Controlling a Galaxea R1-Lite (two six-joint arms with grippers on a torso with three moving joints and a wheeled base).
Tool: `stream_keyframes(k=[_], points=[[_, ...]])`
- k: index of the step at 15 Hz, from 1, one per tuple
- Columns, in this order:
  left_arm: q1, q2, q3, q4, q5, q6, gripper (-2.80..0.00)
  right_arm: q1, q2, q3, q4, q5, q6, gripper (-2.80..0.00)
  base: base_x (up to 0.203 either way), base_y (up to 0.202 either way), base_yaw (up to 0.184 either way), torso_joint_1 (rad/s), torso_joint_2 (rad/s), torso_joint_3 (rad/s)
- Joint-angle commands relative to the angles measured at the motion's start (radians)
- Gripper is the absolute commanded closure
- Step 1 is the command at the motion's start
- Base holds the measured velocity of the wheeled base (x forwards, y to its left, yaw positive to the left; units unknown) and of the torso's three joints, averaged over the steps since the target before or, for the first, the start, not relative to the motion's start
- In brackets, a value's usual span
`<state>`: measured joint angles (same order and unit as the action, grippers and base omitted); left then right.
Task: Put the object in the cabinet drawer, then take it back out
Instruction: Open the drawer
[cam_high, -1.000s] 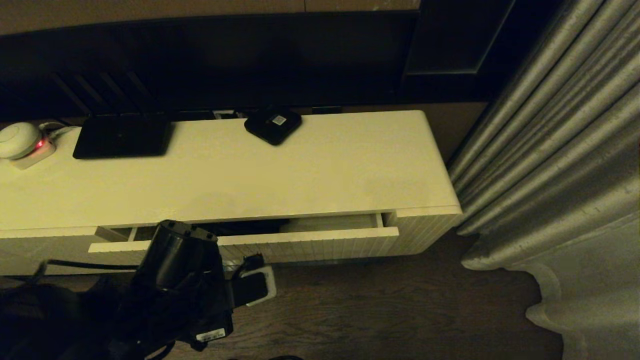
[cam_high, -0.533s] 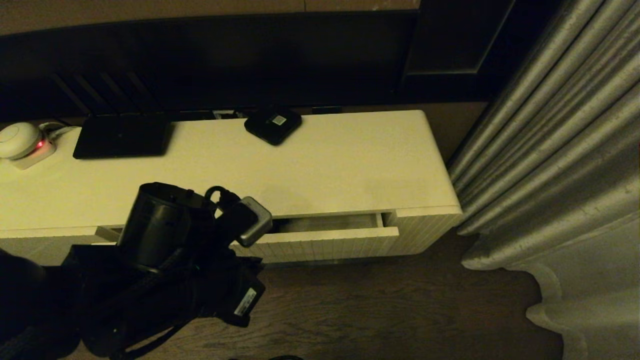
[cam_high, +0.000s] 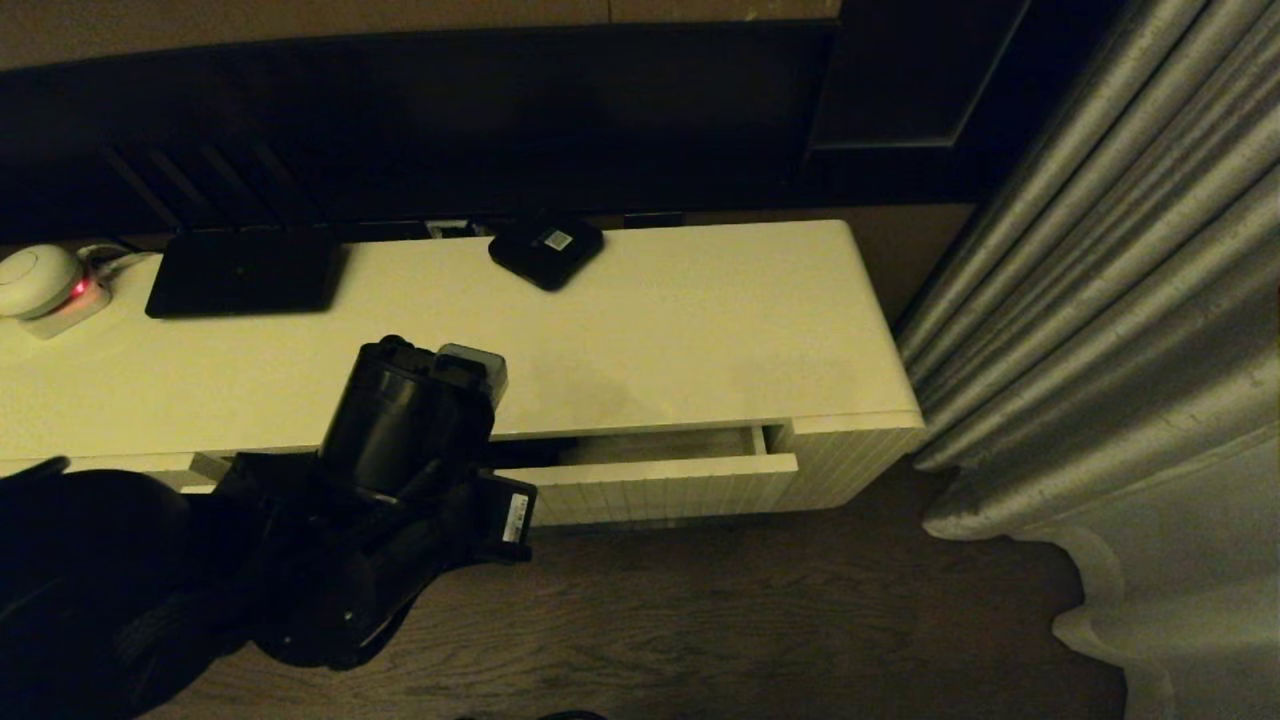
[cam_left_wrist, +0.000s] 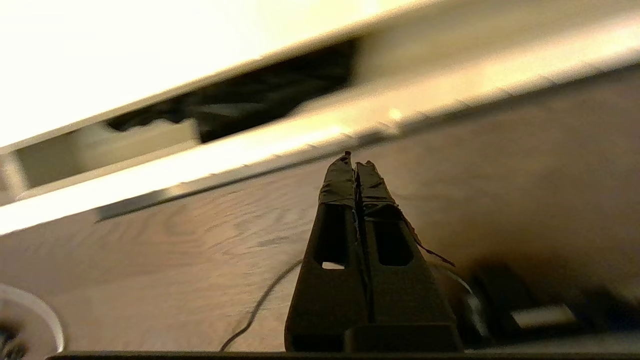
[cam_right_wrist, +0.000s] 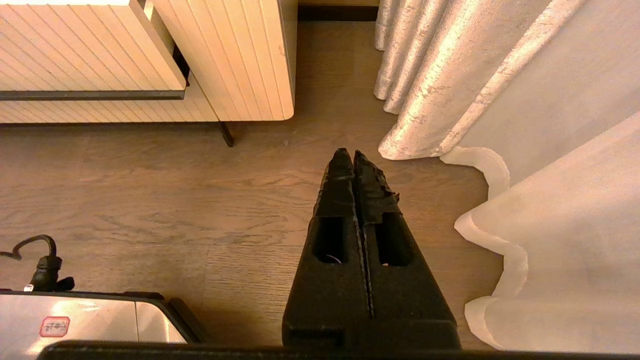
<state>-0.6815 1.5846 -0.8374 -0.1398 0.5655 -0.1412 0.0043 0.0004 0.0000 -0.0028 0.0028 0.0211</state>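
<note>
Movement came from the left arm: a second earlier it hung low in front of the drawer (cam_high: 660, 478), and it had since swung up so that its wrist rose over the front edge of the surface (cam_high: 700, 340). The left hand (cam_left_wrist: 356, 165) was pressed shut on nothing, its tips pointing at the floor just below the drawer front. The drawer itself had not shifted; it stood only partly pulled out. The umbrella (cam_left_wrist: 260, 100) lay inside, a dark bunched mass seen through the gap in the left wrist view. That suggested the putting-in was done and the taking-out was about to start.

The narrow gap looked like the main obstacle, since the surface overhung most of the umbrella; the drawer probably needed pulling further by its dark bar handle (cam_right_wrist: 90, 95) before a hand could reach in.

The right hand (cam_right_wrist: 354, 160) was parked low over the wooden floor, also closed and empty, near the curtain (cam_high: 1120, 300). On the surface, well back from the drawer, sat a small black box (cam_high: 546, 247), a flat black device (cam_high: 245, 272) and a white round gadget (cam_high: 38, 280).
</note>
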Motion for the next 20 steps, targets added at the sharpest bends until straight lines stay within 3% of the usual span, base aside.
stream_keyframes(k=[1,7,20], points=[[0.007,0.037,-0.011,-0.003,0.066,-0.019,0.0,0.0,0.0,0.002,0.0,0.0,0.0,0.0,0.0,0.0,0.0,0.0,0.0,0.0],[0.08,0.077,-0.025,-0.004,0.07,-0.078,0.0,0.0,0.0,0.002,0.0,0.0,0.0,0.0,0.0,0.0,0.0,0.0,0.0,0.0],[0.149,0.182,-0.06,-0.056,0.045,-0.098,0.0,0.0,0.0,0.002,0.0,0.0,0.0,0.0,0.0,0.0,0.0,0.0,0.0,0.0]])
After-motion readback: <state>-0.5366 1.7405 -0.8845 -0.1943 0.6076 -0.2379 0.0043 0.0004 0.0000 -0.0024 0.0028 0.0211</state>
